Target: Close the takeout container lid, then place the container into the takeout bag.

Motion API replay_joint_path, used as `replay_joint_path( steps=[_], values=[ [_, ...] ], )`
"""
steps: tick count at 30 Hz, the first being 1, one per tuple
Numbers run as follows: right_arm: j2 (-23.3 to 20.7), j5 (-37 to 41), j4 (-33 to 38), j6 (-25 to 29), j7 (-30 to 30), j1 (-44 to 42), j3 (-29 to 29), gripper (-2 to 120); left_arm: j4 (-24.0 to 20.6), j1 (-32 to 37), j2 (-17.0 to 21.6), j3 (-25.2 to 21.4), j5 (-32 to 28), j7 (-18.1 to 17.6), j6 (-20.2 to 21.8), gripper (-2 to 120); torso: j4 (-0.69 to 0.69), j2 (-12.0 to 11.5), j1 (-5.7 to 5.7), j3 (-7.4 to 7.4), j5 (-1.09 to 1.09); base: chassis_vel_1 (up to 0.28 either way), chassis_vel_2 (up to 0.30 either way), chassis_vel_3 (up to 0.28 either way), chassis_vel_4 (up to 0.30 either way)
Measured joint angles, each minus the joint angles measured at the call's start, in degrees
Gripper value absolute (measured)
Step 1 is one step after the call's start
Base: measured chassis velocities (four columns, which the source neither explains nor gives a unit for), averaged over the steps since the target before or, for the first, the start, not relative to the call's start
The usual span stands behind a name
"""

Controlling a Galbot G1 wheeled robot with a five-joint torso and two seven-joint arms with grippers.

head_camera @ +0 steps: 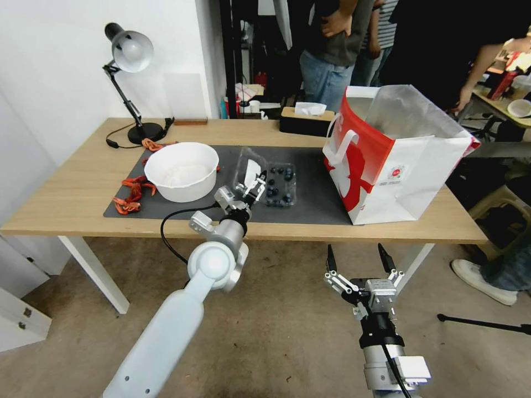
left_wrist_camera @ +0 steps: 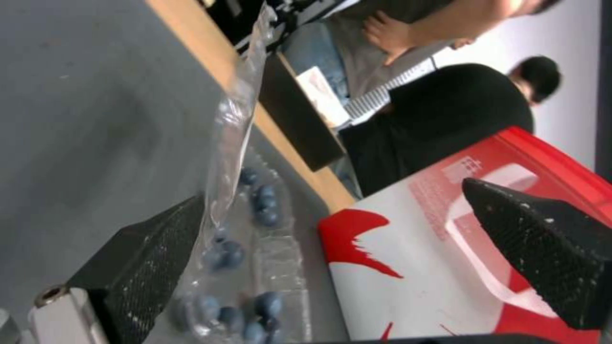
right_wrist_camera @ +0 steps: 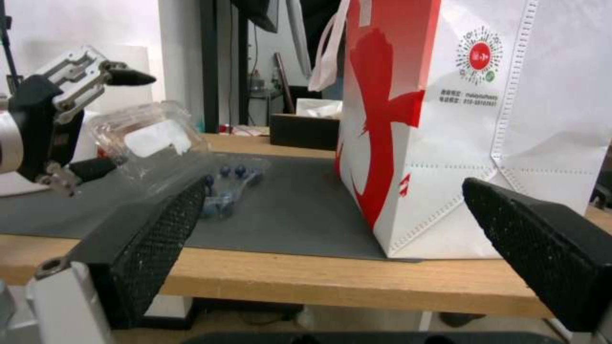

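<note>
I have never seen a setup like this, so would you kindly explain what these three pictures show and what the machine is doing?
This is a two-armed wheeled robot. One picture looks down from its head; the other two come from cameras on its wrists.

On the table lies a dark mat with a white bowl, a clear takeout container of blueberries, and a red-and-white takeout bag.

The left end effector is at the container, open, with the raised lid between its fingers; nothing is clamped.

The right end effector waits open in front of the table's front edge, facing the bag.
</note>
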Motion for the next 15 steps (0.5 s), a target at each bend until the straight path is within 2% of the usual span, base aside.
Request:
replay_joint_path(
  steps=[8, 15],
  values=[
    [0.4, -0.4, -0.2, 0.1, 0.0, -0.1, -0.1, 100, 0.0, -2.1, 1.1, 2.1, 1.8, 1.8, -1.0, 100, 0.00, 0.0, 0.00, 0.00, 0.00, 0.000, 0.000, 0.000, 0.000],
    [0.5, -0.5, -0.5, 0.2, 0.0, -0.2, 0.0, 100, 0.6, -4.3, 1.3, 3.2, 0.9, 2.5, -1.3, 97, 0.00, 0.0, 0.00, 0.00, 0.00, 0.000, 0.000, 0.000, 0.000]
  ],
)
